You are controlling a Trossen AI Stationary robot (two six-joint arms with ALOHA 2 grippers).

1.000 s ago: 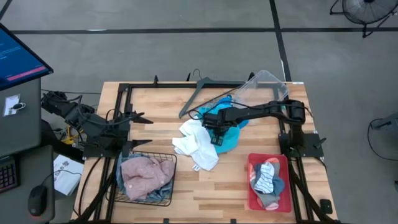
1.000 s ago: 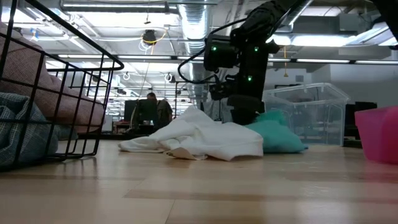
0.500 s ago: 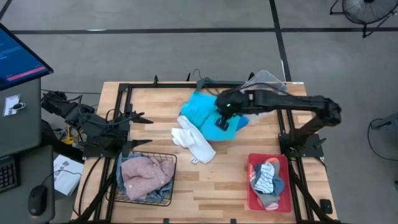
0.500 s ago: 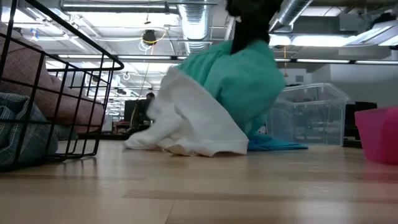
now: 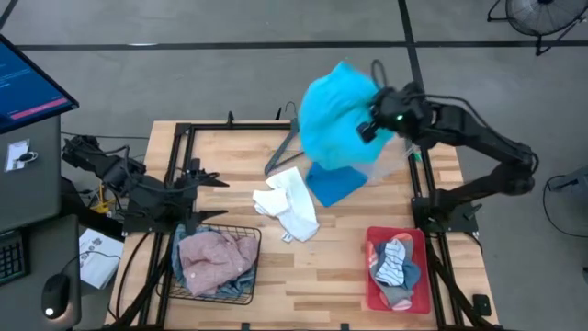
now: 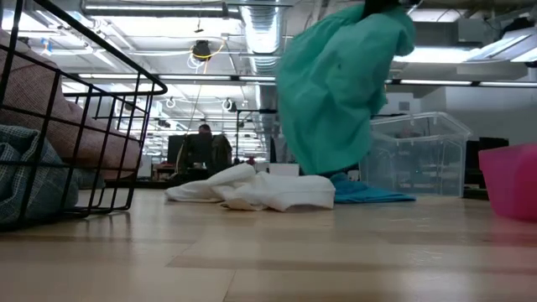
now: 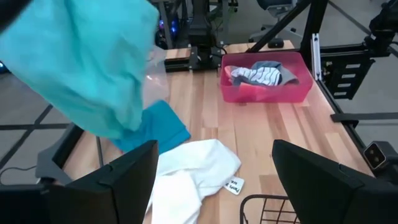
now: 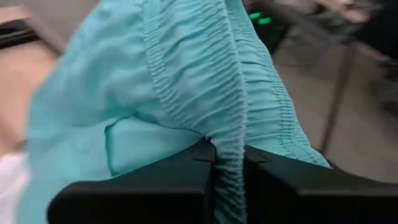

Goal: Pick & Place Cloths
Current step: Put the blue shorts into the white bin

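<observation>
Gripping turquoise garment by waistband, my right claw held it high, upper centre of frame; hem hung above desk. White cloth lay below. Left claw wide, idle far left.

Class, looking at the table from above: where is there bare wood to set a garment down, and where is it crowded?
Bare wood lies between the wire basket and the pink bin, and at the back left corner beside the grey hanger. The middle is crowded: the white cloth lies there, and the turquoise cloth hangs from the right end effector, its tail above the table.
</observation>
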